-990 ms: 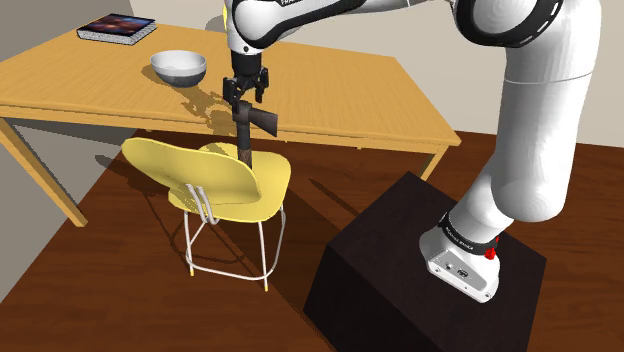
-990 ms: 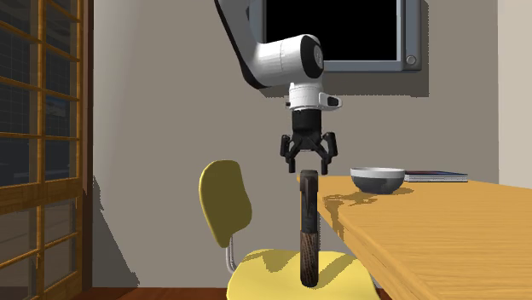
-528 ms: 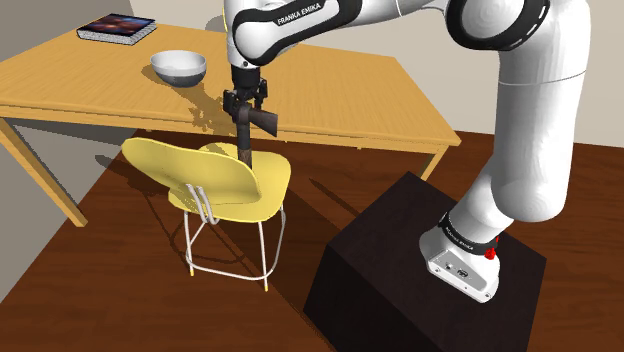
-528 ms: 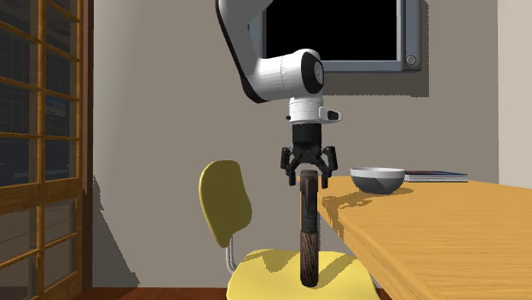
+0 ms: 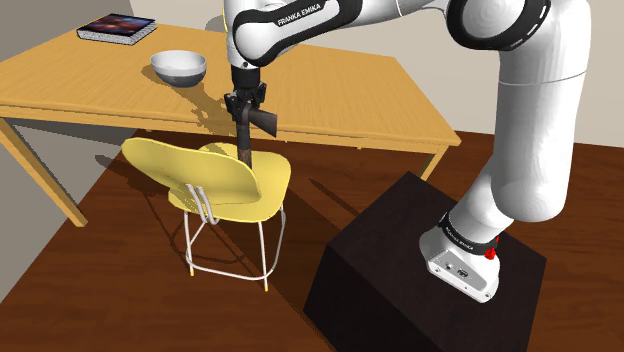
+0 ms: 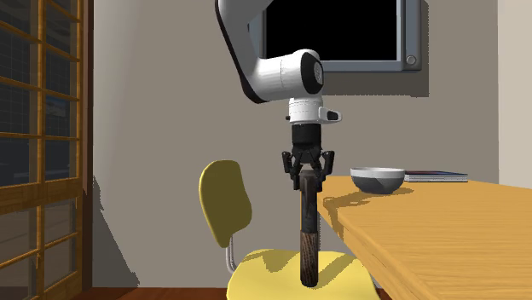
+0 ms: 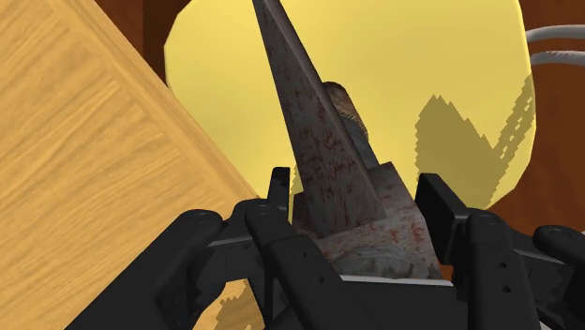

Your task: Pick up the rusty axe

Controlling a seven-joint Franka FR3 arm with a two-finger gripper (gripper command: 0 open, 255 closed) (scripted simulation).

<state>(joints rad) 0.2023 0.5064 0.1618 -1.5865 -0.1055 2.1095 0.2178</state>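
On the seat of the yellow chair point(image 5: 268, 180), just beside the edge of the wooden surface point(image 5: 340, 90), the rusty axe point(image 5: 245, 138) stands upright, head uppermost. The black tool point(image 5: 246, 100) clasps that head from above, fingers point(image 7: 281, 192) pressed against both sides. The white arm point(image 5: 300, 15) reads "FRANKA EMIKA".

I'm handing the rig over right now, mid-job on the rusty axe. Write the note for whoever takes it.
Gripper: fingers shut on the head of the rusty axe, gripping it from above.
Axe: stands upright with its handle end on the seat of the yellow chair, close beside the edge of the wooden table.
Done: approach and grasp.
Left: the lift. The axe is not yet off the seat. Raising it straight up looks best, to keep it off the table edge.
Nearby: a bowl and a book sit further along the table, apart from the axe.
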